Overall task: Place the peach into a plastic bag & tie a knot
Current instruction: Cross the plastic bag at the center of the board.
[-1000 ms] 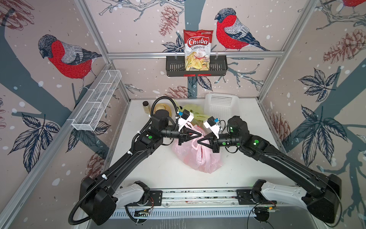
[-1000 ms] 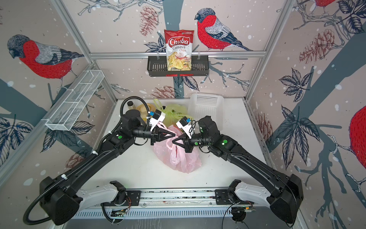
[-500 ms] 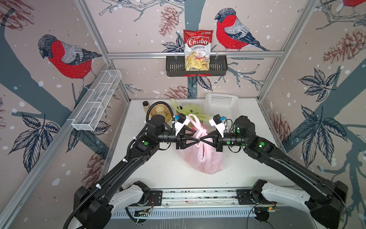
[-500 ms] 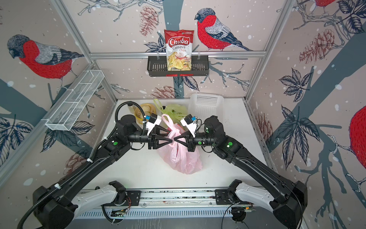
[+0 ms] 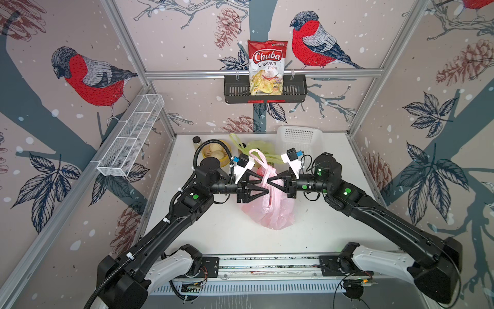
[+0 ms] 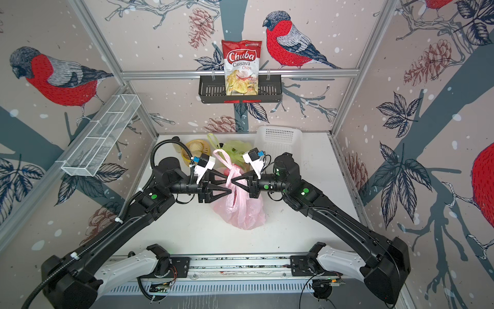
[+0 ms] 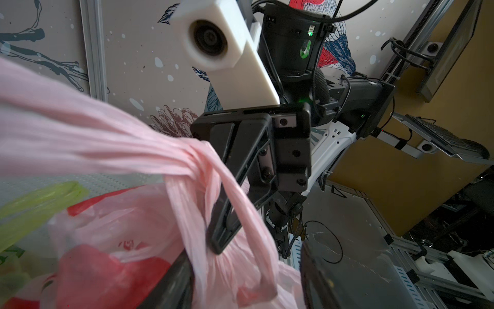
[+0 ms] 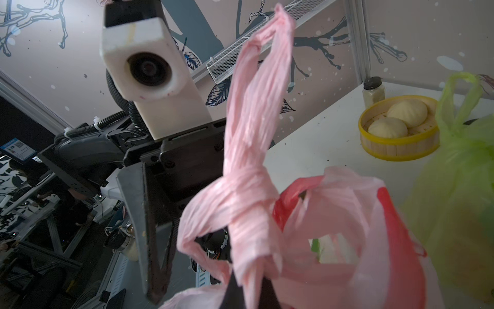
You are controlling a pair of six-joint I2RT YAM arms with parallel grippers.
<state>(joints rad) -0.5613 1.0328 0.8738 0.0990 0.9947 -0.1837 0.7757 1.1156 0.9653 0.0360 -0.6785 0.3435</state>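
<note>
A: White tabletop (image 5: 213, 235), in a top view: the plastic bag (image 5: 270, 211) sits between the arms. The left gripper (image 5: 265, 185) is spread and holds nothing, flanking the handles.
B: Left wrist?
A: The right gripper (image 7: 217, 244) is clenched on a handle strand just beside the knot (image 7: 193, 160).
B: Right wrist?
A: The handle loop (image 8: 256, 93) rises from the knot. I can't pick out the peach; only red shows through.

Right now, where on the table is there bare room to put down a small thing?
Bare: the table strip between the pink bag and the front rail; also a narrow strip along the right wall, beside the white basket. Crowded: the back, with jar, bun steamer and green bag.
</note>
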